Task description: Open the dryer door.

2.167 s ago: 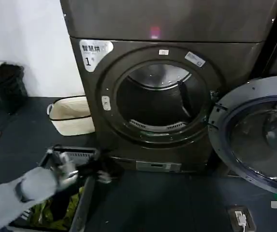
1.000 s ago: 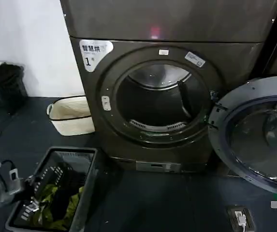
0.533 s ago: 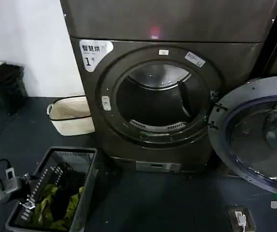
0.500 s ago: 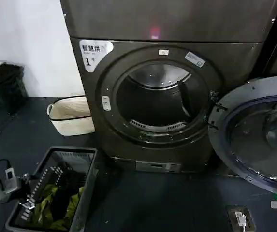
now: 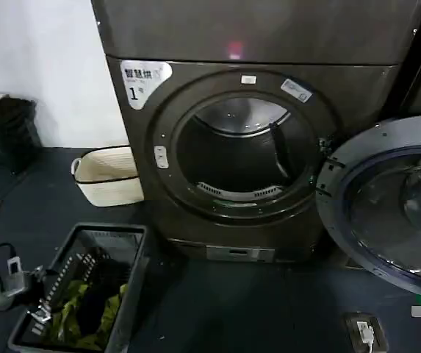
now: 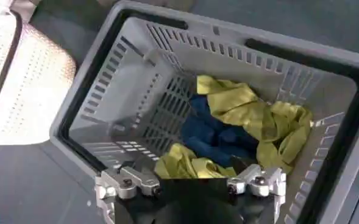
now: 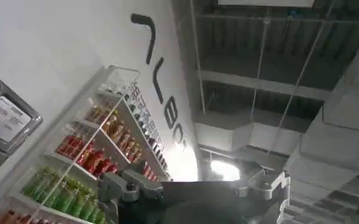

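Currently the dryer (image 5: 232,147) stands at centre of the head view, dark grey-brown, white sticker marked "1" at its upper left corner, round drum opening uncovered and the metal drum visible inside. The dryer door (image 5: 390,202) is swung fully out to the machine's right side — hinged at the right edge of the opening, grey inner face and dark glass turned toward the camera.

Left gripper (image 5: 37,294) sits low at the left of the head view, at the near left rim of a grey laundry basket (image 5: 133,294) on the dark floor, well apart from the dryer. In the left wrist view the gripper (image 6: 191,182) has its fingers spread wide, nothing between them, poised just above the basket (image 6: 106,103); inside lie yellow-green cloths (image 6: 258,115) over a blue garment (image 6: 216,134).

Right gripper (image 7: 194,185) — seen from its wrist camera pointing upward at a ceiling and a shelf of bottles (image 7: 106,146); fingers spread, holding nothing.

A cream woven basket (image 5: 107,175) rests on the floor beside the dryer's left side.
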